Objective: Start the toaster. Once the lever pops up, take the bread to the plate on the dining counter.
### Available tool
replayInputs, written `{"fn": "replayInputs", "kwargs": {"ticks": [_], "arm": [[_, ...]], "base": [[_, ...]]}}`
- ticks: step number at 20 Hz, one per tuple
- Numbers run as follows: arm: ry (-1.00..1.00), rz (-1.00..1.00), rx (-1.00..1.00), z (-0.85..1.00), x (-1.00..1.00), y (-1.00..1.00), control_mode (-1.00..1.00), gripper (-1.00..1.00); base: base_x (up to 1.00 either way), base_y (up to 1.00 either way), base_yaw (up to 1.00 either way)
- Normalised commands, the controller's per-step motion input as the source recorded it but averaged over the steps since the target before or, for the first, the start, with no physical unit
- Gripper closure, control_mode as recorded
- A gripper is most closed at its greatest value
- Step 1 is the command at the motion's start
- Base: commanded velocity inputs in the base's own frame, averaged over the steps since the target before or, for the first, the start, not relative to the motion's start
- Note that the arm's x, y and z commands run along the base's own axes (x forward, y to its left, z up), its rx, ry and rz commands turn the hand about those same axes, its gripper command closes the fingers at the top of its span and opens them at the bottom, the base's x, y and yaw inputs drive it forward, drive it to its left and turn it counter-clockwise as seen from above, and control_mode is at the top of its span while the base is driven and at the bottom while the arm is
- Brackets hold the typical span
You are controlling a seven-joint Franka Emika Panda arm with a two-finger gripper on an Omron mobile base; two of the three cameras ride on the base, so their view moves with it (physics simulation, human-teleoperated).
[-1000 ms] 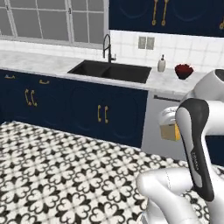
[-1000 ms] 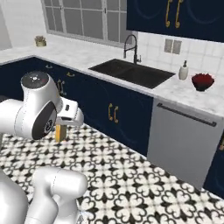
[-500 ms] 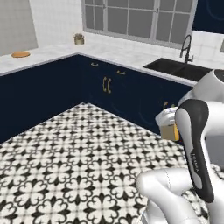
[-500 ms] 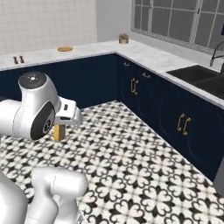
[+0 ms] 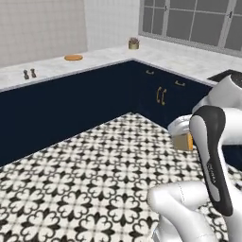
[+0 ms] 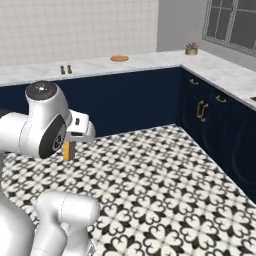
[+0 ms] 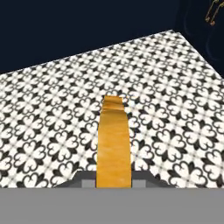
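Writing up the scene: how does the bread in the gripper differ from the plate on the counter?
The bread is held upright on its edge in the shut gripper, above the patterned floor; the plate lies flat on the marble counter. The bread is near the arm; the plate is far off by the tiled wall. The bread looks squarish, the plate round. Both are orange-toned.

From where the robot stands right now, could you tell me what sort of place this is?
Most likely a home kitchen, rendered: an L-shaped marble worktop runs over navy cabinets with brass handles, backed by white wall tiles and a window, above a patterned black-and-white floor.
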Motion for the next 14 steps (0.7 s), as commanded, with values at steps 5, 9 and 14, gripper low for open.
{"fn": "replayInputs", "kwargs": {"ticks": [5,9,14], "arm": [[0.0,0.0,0.0,0.0,0.0,0.0,1.0,1.0],[0.0,0.0,0.0,0.0,0.0,0.0,1.0,1.0],[0.0,0.0,0.0,0.0,0.0,0.0,1.0,1.0]], "base": [[-0.01,1.0,0.24],[0.0,1.0,0.16],[0.16,1.0,0.18]]}}
